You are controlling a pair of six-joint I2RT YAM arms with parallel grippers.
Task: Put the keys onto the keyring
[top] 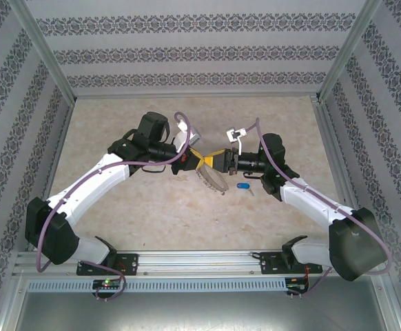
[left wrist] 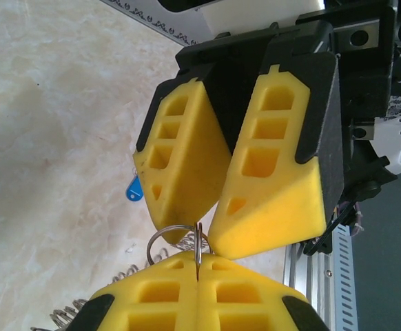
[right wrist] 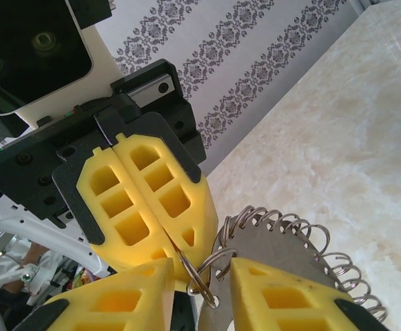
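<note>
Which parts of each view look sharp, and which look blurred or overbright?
Top external: even light, no hard shadows; the key tiny but distinct. Left wrist: the left gripper sharp up close, the key a blue blur behind. Right wrist: the keyring crisp, the table pale and soft beyond.

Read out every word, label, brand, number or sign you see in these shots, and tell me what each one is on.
There is no readable text to quote.
On the wallpaper: ornament bands, no letters.
On the blue key: too small to tell any marking.
On the left end effector and the right end effector: plain yellow fingers, unmarked.
On the keyring: bare metal, no stamp visible.
</note>
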